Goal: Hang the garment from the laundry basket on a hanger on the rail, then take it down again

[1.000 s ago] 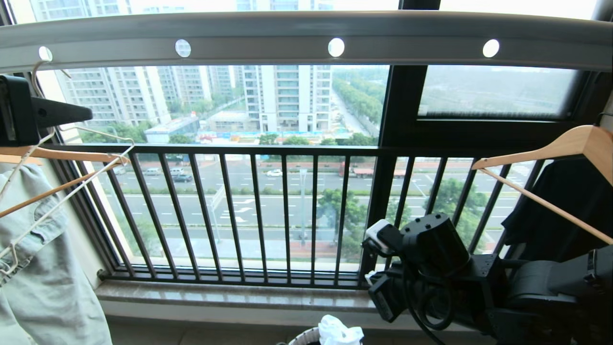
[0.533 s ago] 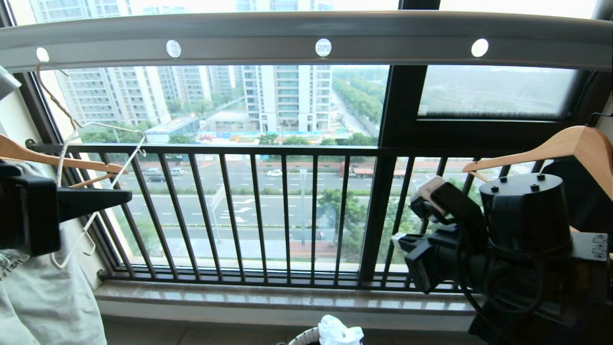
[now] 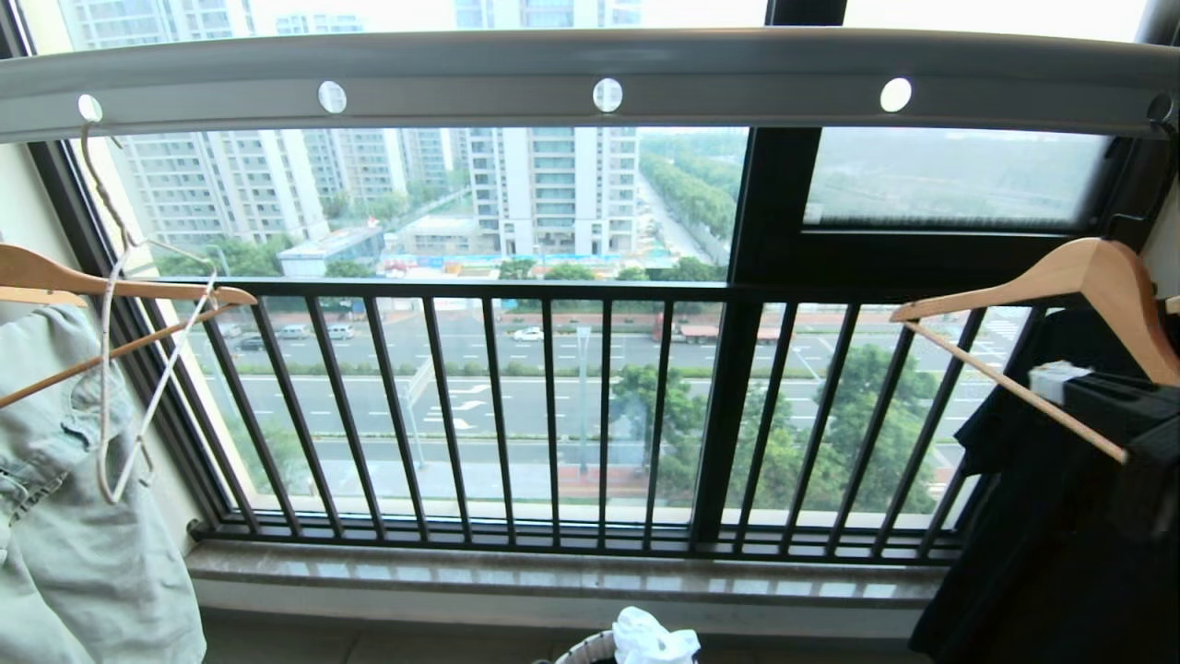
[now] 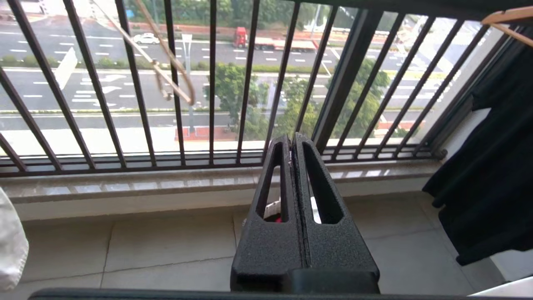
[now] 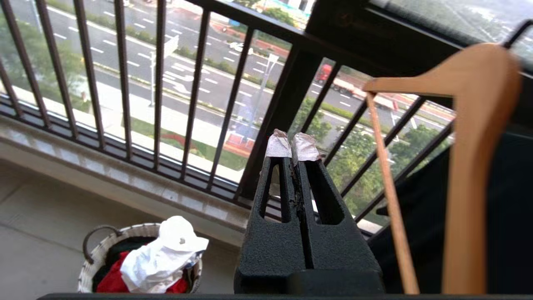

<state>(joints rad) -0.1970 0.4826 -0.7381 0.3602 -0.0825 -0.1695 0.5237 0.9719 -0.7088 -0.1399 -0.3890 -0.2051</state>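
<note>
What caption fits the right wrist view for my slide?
Right gripper shut and empty above the laundry basket holding the white garment, beside a wooden hanger.

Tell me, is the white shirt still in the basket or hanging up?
In the basket. The white shirt lies crumpled on top of other clothes in the basket on the floor, and the thin hanger on the rail is bare.

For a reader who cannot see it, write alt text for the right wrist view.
The right gripper, shut and empty, points at a black window railing, beside a bare wooden hanger in front of a black garment. Below on the floor, the laundry basket holds the garment, crumpled on top.
</note>
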